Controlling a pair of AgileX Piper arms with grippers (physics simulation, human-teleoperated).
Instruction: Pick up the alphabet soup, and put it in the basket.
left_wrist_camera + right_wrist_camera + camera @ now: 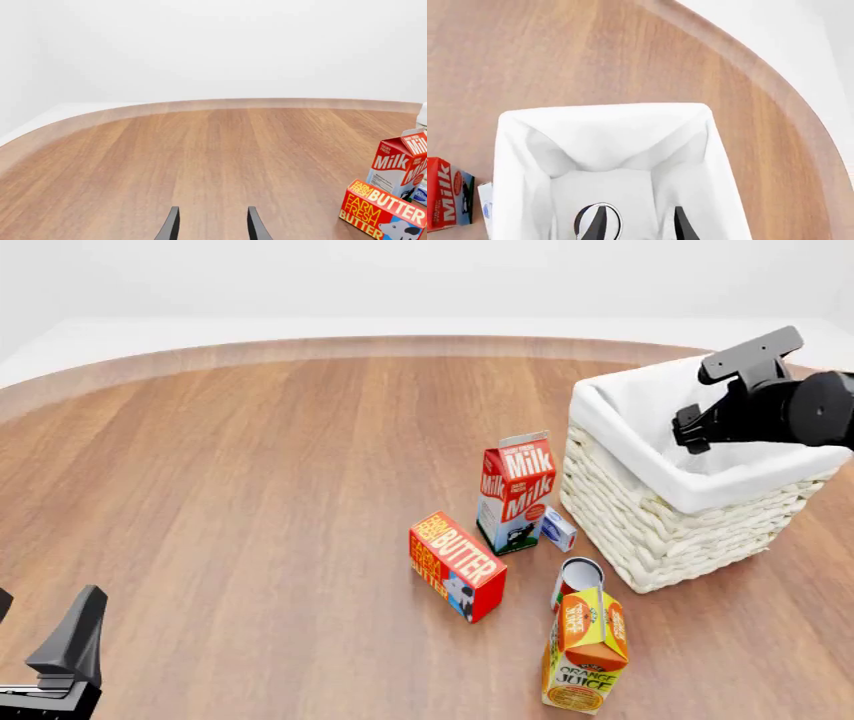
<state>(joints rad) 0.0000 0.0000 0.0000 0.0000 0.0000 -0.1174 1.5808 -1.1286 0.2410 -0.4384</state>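
Note:
The alphabet soup (614,221) shows only in the right wrist view, as a round pale top with a dark rim. It rests on the cloth floor inside the white wicker basket (600,112), partly behind one fingertip. My right gripper (639,222) hangs open over the basket (667,530), its jaws spread with the can at one side, not clamped. From the front, the right gripper (689,430) sits above the basket's lining. My left gripper (34,630) stands open and empty at the near left corner, and it is also open in its own wrist view (212,222).
A milk carton (515,490) and a small white-blue box (558,530) stand just left of the basket. A butter box (457,565) lies in front of them. An orange juice carton (585,650) stands nearer, with another can (577,580) behind it.

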